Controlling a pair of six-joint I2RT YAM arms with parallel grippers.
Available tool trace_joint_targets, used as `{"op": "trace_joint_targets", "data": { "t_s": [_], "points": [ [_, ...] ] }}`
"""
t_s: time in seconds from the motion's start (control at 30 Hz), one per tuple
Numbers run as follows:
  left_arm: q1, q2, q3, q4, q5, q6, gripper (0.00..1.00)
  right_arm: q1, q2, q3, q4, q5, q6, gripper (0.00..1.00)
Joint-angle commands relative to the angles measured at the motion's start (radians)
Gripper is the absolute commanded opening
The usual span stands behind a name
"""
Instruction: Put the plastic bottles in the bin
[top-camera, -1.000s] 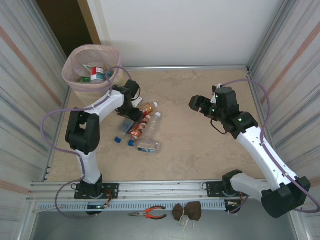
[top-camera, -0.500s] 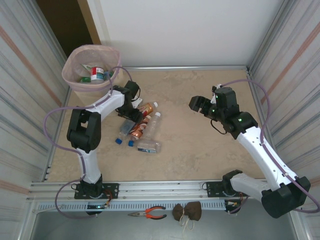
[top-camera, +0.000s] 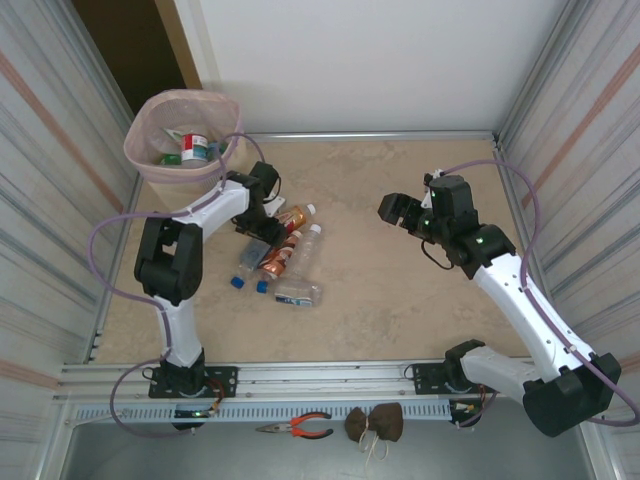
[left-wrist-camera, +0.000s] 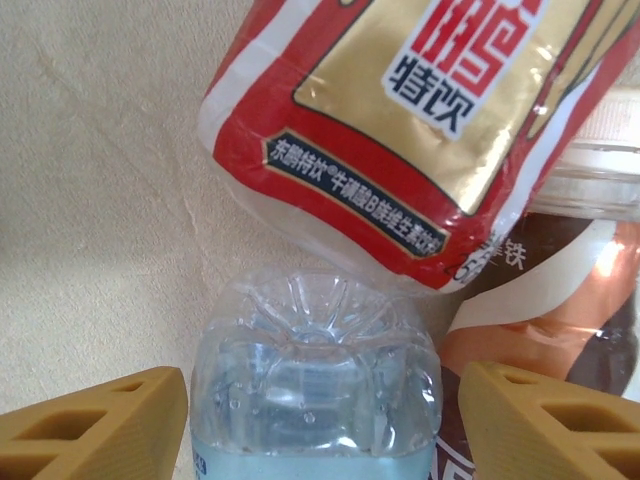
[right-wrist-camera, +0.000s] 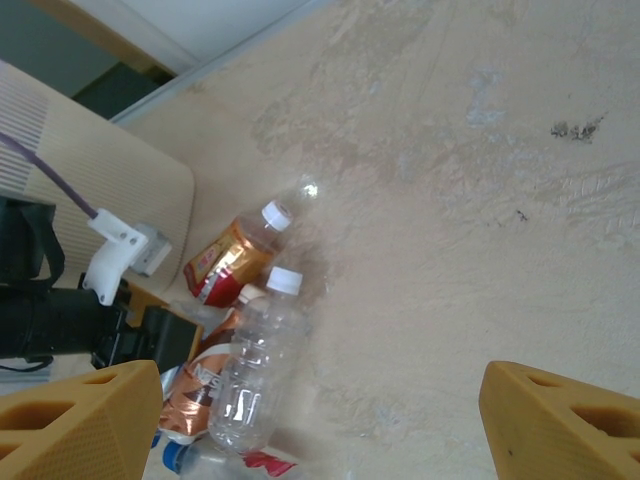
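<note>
The left arm reaches far and bends over to the left side. The left gripper points down low, with its two fingers apart. The right arm reaches up on the right side. The right gripper is up high and faces left, with its fingers wide apart.
</note>
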Motion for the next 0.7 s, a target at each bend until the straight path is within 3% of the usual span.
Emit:
{"op": "trace_joint_targets", "data": {
  "t_s": [0.0,0.23,0.67],
  "points": [
    [0.011,0.036,-0.006,-0.002,0.015,0.009,0.72,-0.009,-0.026,-0.007,-0.009,0.009,-0.011,0.82],
    [0.018,0.040,-0.012,0.005,0.018,0.010,0.71,-0.008,-0.028,-0.005,-0.008,0.010,-0.012,0.82],
    [0.019,-0.041,-0.004,-0.022,-0.006,0.014,0.60,-0.011,-0.034,-0.003,-0.009,0.009,-0.010,0.82]
  ]
}}
